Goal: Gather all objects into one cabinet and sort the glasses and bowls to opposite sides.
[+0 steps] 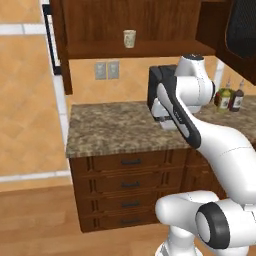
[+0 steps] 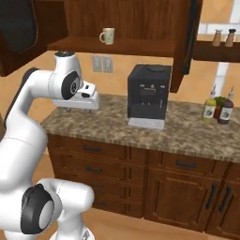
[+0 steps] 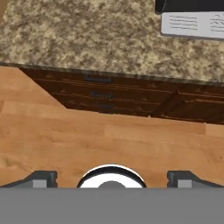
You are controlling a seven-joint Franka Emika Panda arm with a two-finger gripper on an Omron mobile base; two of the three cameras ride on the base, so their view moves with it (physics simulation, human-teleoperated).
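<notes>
The gripper (image 2: 69, 108) hangs over the floor in front of the stone counter (image 2: 112, 123), well above counter height, pointing straight down, its two fingers (image 3: 41, 178) spread wide apart with nothing between them. Looking along the hand, I see bare counter, the drawer fronts (image 3: 100, 94) and the wooden floor (image 3: 87, 140) beneath it, and none of the cups or bowls. The only task piece I can make out is a pale cup with a handle (image 2: 107, 35), standing upright on the shelf of the open wall cabinet (image 2: 117, 46), above the gripper and a little to its right as the robot faces the wall. So the relation that matters is vertical: the hand is above counter level while the cup sits well overhead, and I judge the arm would have to rise and turn the fingers toward the shelf before any grasp. The cup's long axis is upright, which I think suits a sideways approach. The cabinet shelf holds that single cup as far as I can see; the bowl and the other cups are not something I can place. The black coffee machine (image 2: 149, 96) stands on the counter to the right of the hand, well apart, and some bottles (image 2: 218, 109) sit further right.
</notes>
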